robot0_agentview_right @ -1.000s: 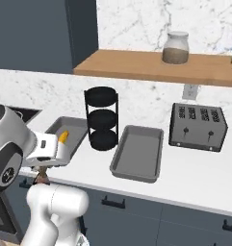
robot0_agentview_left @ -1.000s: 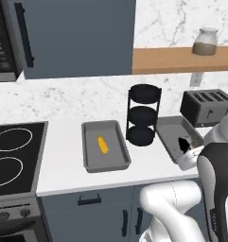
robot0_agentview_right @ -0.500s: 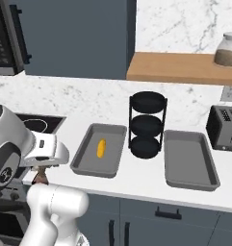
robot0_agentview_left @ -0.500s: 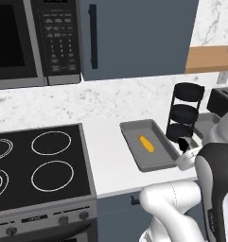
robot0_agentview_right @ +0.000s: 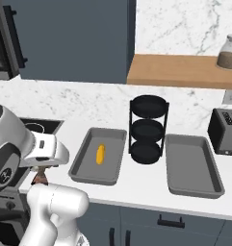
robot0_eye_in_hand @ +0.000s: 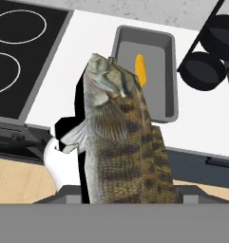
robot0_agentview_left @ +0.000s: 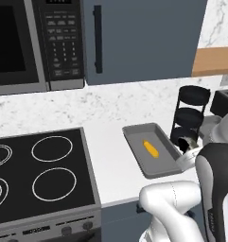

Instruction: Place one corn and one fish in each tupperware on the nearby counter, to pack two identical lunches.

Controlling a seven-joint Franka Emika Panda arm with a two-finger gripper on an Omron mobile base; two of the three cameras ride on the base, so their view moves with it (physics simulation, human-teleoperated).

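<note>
Gripper (robot0_eye_in_hand: 128, 197) clamped on a fish (robot0_eye_in_hand: 120, 137), jaws part-closed against its flanks, fingertips themselves hidden behind the body. In hand view the fish stands head-up w/ tail end at the bottom, brown-mottled scales, pale fin out to one side; it hangs off the counter's front edge, above the drawer fronts and wood floor.

Beyond the fish's head, on the counter (robot0_agentview_right: 136, 182): a grey tupperware (robot0_eye_in_hand: 161, 80) w/ one corn (robot0_eye_in_hand: 140, 68) lying lengthwise near its middle. Same tray in left base view (robot0_agentview_left: 134, 142), cob (robot0_agentview_left: 151, 149) inside; in right base view it's the left tray (robot0_agentview_right: 83, 166), cob (robot0_agentview_right: 100, 154) inside.

Black three-tier rack (robot0_agentview_right: 147, 129) stands just beside that tray, betw. it and the second tupperware (robot0_agentview_right: 192, 166), which sits on the rack's far side. Toaster (robot0_agentview_right: 225, 130) near the counter's right end, to the right of the 2nd tray. Jar (robot0_agentview_right: 229, 52) on the wooden shelf (robot0_agentview_right: 175, 72) above.

Left of the counter: black cooktop (robot0_agentview_left: 39, 179) w/ ring burners, microwave (robot0_agentview_left: 35, 42) mounted above it.
</note>
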